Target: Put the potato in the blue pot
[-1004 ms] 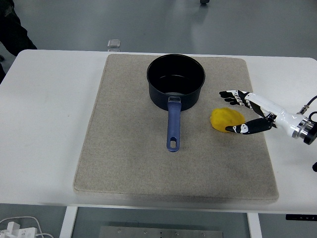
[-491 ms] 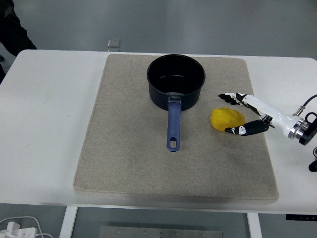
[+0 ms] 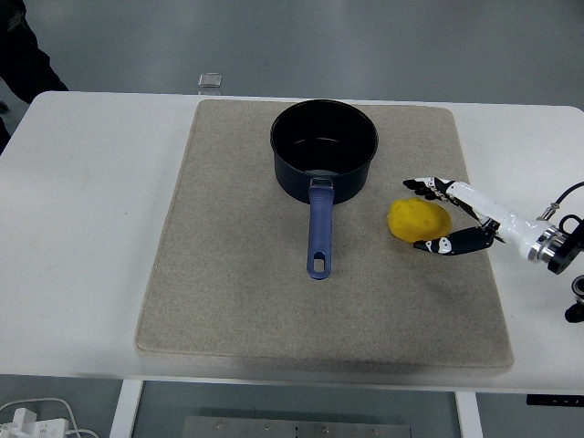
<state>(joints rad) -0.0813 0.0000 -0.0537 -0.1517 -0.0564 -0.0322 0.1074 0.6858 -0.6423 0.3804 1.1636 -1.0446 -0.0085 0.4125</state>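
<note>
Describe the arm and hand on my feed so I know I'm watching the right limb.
Only the right hand shows. Its back and the forearm shell are white; the fingers are black with small white patches at the joints and tips. A silver and black wrist collar follows, with a thin dark cable looping above it.

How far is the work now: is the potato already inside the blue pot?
Not yet. The potato lies on the mat, right of the empty blue pot. The right hand is beside it, fingers spread, not grasping. Gripping, lifting and placing remain.
</note>
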